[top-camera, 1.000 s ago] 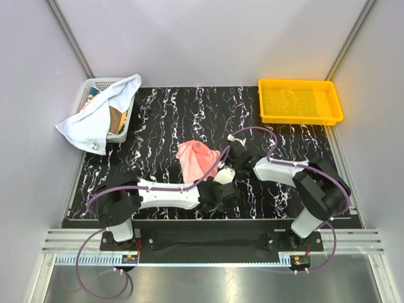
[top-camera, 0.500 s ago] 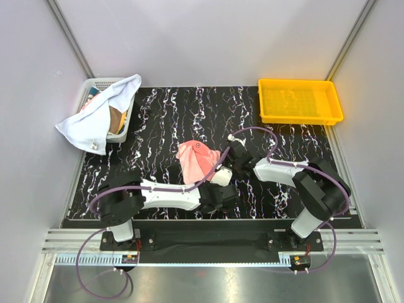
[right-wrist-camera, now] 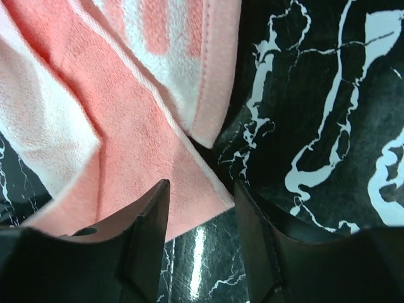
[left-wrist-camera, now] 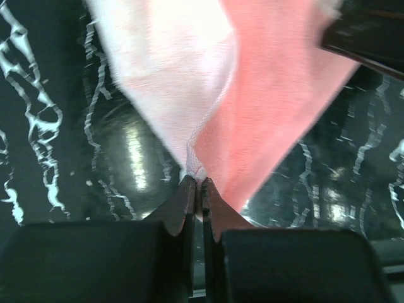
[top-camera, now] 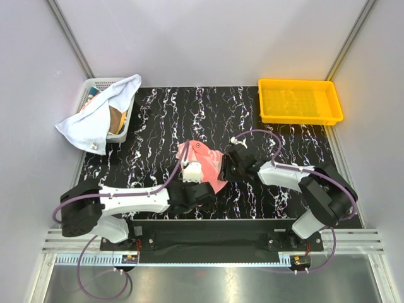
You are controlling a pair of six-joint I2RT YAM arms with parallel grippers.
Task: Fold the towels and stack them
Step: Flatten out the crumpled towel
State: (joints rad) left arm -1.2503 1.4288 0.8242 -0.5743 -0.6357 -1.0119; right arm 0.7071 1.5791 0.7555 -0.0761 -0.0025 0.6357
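Pink towel (top-camera: 209, 163) lies rumpled on the table (top-camera: 164, 120), middle, toward the near edge. Left gripper (left-wrist-camera: 196, 183) is clenched on the towel's near corner, cloth pinched between the tips. Right gripper (right-wrist-camera: 201, 189) is released, jaws apart low over the towel's right hem; contact unclear. White towel (top-camera: 95, 117) is draped over the mesh basket (top-camera: 95, 83) at the far left corner. Yellow tray (top-camera: 300, 120) is at the far right corner.

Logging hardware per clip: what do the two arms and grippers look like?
The left arm and right arm have white shells between black joints; a purple cable runs along each. The left gripper and right gripper are black, with tapered fingers.
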